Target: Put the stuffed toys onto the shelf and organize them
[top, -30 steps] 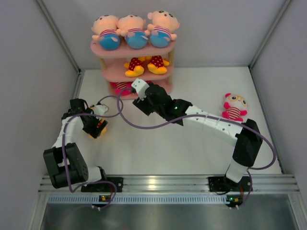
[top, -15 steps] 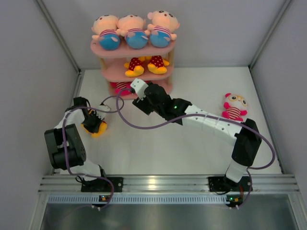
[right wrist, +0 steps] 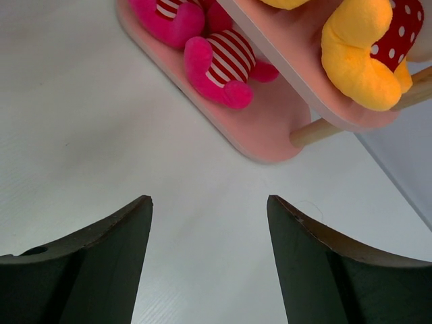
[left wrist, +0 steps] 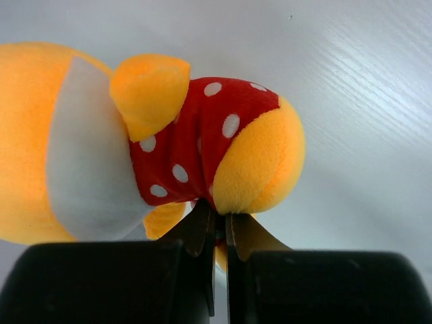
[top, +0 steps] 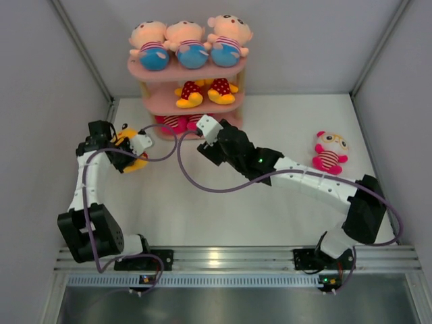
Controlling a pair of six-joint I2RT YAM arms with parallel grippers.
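one yellow toy (left wrist: 202, 135) pinched by left end effector (left wrist: 217, 226); right end effector (right wrist: 208, 206) spread.

Bright, even overhead light, soft shadows, slightly blurred wrist close-ups.

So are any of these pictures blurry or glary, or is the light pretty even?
Top external view: soft, even light, faint shadows, one glare spot on the metal rail. Left wrist view: the yellow polka-dot toy is sharp and fills the frame; the table shows streaky sheen. Right wrist view: the pink shelf looks tilted; the right gripper is a dark silhouette.
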